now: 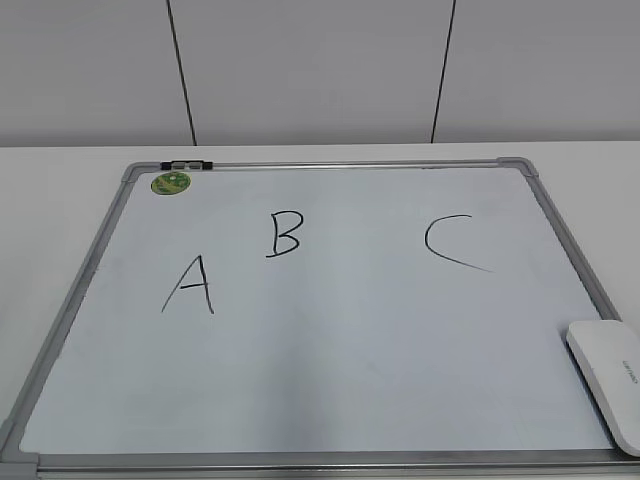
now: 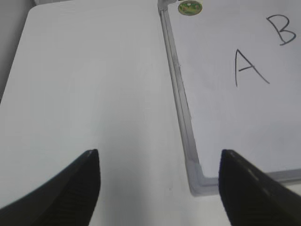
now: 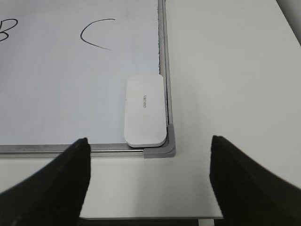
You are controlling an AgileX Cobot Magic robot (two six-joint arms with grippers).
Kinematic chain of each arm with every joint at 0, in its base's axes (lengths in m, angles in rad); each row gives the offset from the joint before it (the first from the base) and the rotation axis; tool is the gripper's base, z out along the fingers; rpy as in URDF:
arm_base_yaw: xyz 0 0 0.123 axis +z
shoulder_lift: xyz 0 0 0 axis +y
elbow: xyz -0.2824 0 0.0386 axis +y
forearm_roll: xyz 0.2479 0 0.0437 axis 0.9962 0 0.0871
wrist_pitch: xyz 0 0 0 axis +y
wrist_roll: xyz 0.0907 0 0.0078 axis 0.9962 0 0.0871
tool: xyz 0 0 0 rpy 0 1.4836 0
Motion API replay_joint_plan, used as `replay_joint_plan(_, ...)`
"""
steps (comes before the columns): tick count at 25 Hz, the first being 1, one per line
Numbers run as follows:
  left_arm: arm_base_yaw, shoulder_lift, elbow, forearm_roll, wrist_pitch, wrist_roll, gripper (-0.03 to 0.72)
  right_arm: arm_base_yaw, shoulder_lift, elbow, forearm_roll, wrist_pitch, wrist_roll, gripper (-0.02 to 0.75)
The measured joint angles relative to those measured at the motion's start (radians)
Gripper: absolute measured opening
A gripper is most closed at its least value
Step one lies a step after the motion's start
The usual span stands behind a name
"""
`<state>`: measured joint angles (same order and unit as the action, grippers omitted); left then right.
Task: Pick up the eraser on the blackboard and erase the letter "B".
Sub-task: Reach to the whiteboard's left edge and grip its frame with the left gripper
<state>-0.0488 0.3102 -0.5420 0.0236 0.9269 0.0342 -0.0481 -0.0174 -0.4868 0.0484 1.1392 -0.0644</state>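
Lying flat on the white counter (image 1: 60, 180), the blackboard (image 1: 330, 380) fills most of the exterior view, its silver-grey frame running round a white writing surface. Three black handwritten letters stand on it: an "A" (image 1: 190, 286) towards the left, the letter "B" (image 1: 285, 233) a little higher and just right of it, and a "C" (image 1: 452, 243) well apart on the right. A small green round sticker (image 1: 171, 183) sits in the far left corner of the board, beside a dark clip (image 1: 186, 164) on the top frame.

The eraser (image 1: 608, 380) rests in the near right corner of the board, flat, its long side lying along the right frame. From the right wrist view the eraser (image 3: 145, 110) shows grey lettering on its top face and touches or slightly overlaps the frame rail, just behind the grey corner cap (image 3: 162, 149).

The right gripper (image 3: 150, 181) hangs above the counter just short of that corner; its jaws are spread wide and hold nothing, and the eraser lies ahead of them, untouched.

The left gripper (image 2: 160, 183) hovers over the near left corner of the board, jaws likewise wide apart and empty, one dark finger (image 2: 70, 193) over bare counter and the other over the board's edge. Beyond it the "A" and the "B" are visible.
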Motion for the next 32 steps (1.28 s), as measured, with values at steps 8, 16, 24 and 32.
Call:
replay_joint_plan(8,0.000,0.352,0.000,-0.024,-0.269,0.000,0.573,0.000,0.000,0.000,0.000,0.000,0.000,0.587)
replay_joint_plan(16,0.000,0.724,-0.037,-0.055,-0.355,0.000,0.573,0.000,0.000,0.000,0.000,0.000,0.000,0.587)
replay_joint_plan(24,0.000,1.055,-0.244,-0.066,-0.309,0.000,0.569,0.000,0.000,0.000,0.000,0.000,0.000,0.587)
replay_joint_plan(32,0.000,1.307,-0.482,-0.078,-0.205,0.000,0.532,0.000,0.000,0.000,0.000,0.000,0.000,0.587)
